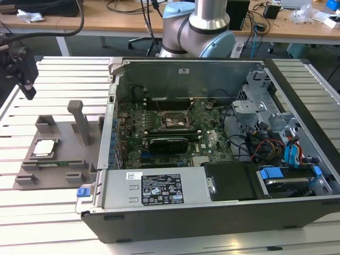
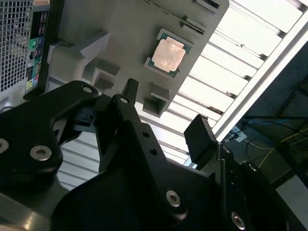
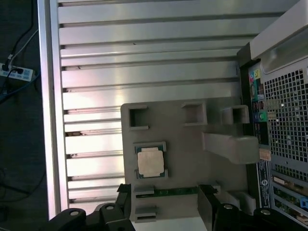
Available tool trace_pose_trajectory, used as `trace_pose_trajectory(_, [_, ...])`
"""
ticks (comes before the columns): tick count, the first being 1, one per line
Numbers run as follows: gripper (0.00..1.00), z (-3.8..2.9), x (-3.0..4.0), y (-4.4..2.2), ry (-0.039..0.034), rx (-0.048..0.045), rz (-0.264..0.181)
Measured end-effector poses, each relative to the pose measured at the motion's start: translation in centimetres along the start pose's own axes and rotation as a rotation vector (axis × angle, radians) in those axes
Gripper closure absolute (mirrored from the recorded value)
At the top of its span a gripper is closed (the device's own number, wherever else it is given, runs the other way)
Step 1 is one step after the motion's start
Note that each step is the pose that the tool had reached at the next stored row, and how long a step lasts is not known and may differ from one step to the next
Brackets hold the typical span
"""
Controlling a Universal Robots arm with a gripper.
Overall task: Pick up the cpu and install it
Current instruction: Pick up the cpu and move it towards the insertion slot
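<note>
Closest to the lens in both wrist views are your black jaws, spread wide with nothing between them. Past them you look down on the cpu, a small square chip with a silver-grey top and a thin dark green rim. It lies flat in a shallow square seat of the grey tray. The first wrist view gives you the same chip, with a thin green strip lodged in a tray slot just beside it. The jaws touch neither one and hang clear of the chip.

Turn to the exterior view and you find the jaws at eleven o'clock from the tray, over the slatted tabletop. The tray lies on the tabletop at nine o'clock from the open computer case, just beside its wall. The cpu rests toward the tray's nine o'clock side, and an upright post stands at two o'clock from it.

Inside the case you see the motherboard lying flat, with a square socket frame near its middle. A long black card sits at six o'clock from that frame, just beside it. The arm's base rises at twelve o'clock from the case. Your cpu lies outside the case, well apart from the socket frame.
</note>
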State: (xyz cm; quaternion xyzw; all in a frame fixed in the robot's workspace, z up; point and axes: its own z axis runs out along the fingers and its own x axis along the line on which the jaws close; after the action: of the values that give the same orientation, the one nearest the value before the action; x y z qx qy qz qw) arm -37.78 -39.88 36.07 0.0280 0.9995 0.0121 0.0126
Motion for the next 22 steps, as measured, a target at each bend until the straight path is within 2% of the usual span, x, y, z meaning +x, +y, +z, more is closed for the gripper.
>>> trace_pose_trajectory(3, [0.34, 0.23, 0.01, 0.03, -0.0006, 0.0186, -0.033])
trace_pose_trajectory(5, [0.34, 0.48, 0.01, 0.07, -0.0002, 0.0244, -0.057])
trace_pose_trajectory(8, [0.34, 1.21, 0.04, 0.07, -0.0002, 0.0243, -0.068])
trace_pose_trajectory(11, [0.34, 2.21, 0.06, 0.05, -0.0002, 0.0242, -0.072])
trace_pose_trajectory(22, [0.34, 4.02, 0.1, 0.0, 0.0, 0.0242, -0.073])
